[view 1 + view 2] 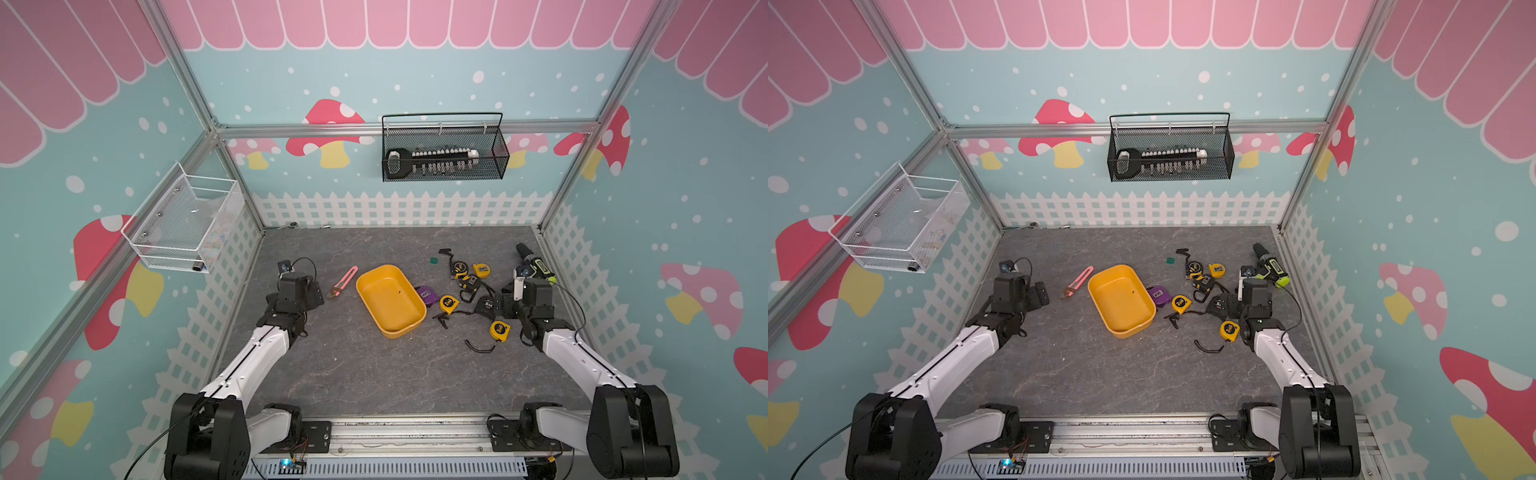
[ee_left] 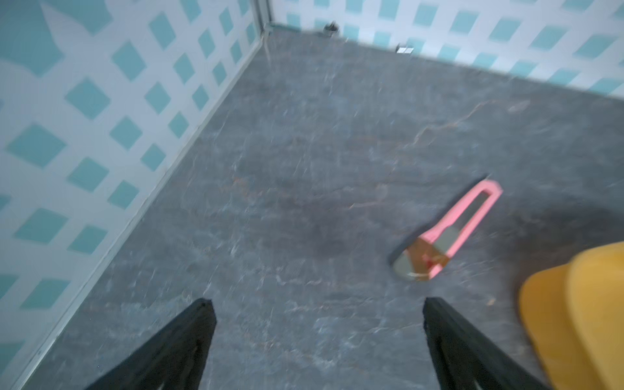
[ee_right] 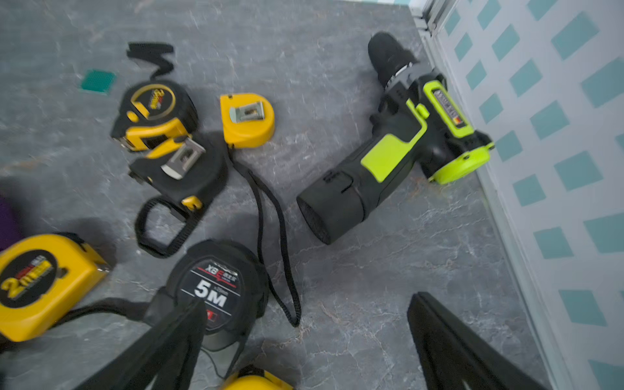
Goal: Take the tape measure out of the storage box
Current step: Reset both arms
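The storage box [image 1: 388,299], a shallow yellow tub, sits at the middle of the grey table [image 1: 353,374], and in both top views its floor is bare apart from one dark speck [image 1: 399,291] too small to identify. No tape measure lies inside it. The tape measures are all on the table to its right: a purple one [image 1: 427,294] just beside the box's right wall, a yellow one [image 1: 449,303] next to that, a black tape measure [image 3: 216,287] marked 5M, another yellow one [image 1: 500,331] nearer the camera, and three more [image 1: 469,274] clustered farther back, their black wrist straps trailing between them. The right gripper [image 3: 307,300] hangs just right of the black tape measure with its jaws spread wide and nothing between them. The left gripper [image 2: 317,304], left of the box, is likewise spread and empty above bare table, near a pink cutter [image 2: 449,229]. Judging from this, the removal itself looks done, and the next move calls for little beyond lifting the right gripper away without snagging a strap. A green and black drill [image 3: 398,148] lies against the right wall. Both wrist views are blurred, so the purple item is probably a tape measure rather than certainly one. The left wrist view cuts the box off to one corner [image 2: 574,310], and the right wrist view crops a yellow case [image 3: 256,383] at its edge.
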Controlling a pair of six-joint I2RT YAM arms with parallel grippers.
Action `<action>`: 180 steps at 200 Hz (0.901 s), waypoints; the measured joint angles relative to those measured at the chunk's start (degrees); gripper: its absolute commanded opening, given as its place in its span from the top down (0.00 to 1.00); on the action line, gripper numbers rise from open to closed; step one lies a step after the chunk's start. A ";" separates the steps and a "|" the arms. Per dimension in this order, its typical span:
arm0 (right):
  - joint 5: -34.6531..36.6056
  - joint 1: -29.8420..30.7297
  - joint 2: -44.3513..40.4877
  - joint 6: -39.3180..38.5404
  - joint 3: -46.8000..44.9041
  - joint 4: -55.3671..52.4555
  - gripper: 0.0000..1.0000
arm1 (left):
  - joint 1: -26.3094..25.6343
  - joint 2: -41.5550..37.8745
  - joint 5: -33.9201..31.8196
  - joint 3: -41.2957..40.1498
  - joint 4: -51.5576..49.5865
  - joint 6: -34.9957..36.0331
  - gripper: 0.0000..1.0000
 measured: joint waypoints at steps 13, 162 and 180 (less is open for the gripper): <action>-0.04 0.00 3.28 -1.62 -3.17 7.61 0.01 | -0.04 0.59 -0.46 -4.92 7.17 1.73 0.01; -10.56 0.02 16.17 -9.81 -6.99 38.69 0.01 | 2.67 19.98 11.63 -11.37 52.81 11.41 0.01; -10.73 0.02 16.17 -10.01 -6.99 38.69 0.01 | 2.64 19.98 11.87 -11.37 52.89 11.32 0.01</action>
